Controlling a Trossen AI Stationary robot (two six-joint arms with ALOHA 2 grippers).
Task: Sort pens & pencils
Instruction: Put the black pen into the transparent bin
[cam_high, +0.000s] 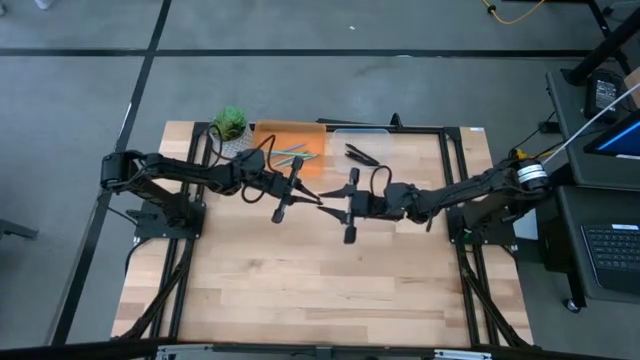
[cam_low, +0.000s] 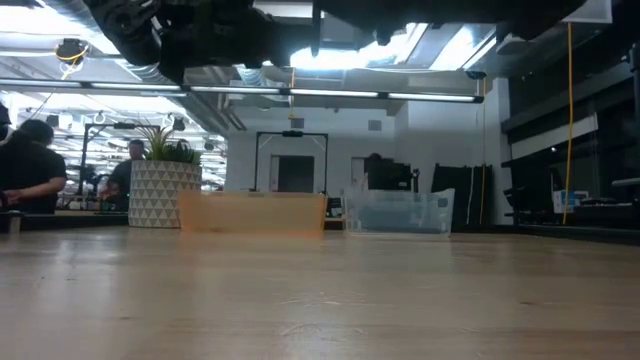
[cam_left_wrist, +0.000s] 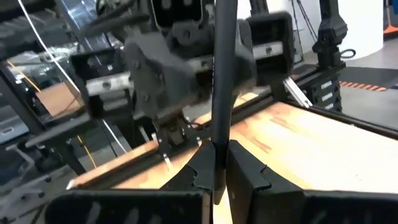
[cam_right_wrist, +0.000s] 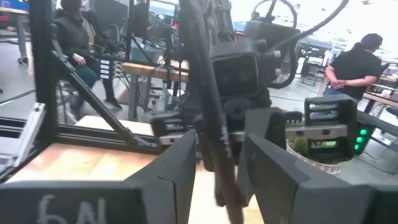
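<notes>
Mid-bench, the left hand (cam_high: 306, 194) is clamped on a dark pen (cam_left_wrist: 222, 81); the right hand's (cam_high: 330, 209) fingers stand apart around it.

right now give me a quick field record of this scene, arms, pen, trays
left gripper: mid-table, shut on a dark pen
right gripper: facing the left one, fingers open around the same pen
orange tray: far edge, holds light blue-grey sticks
clear tray: beside the orange one, holds dark sticks
potted plant: far-left corner
table: light wood
</notes>
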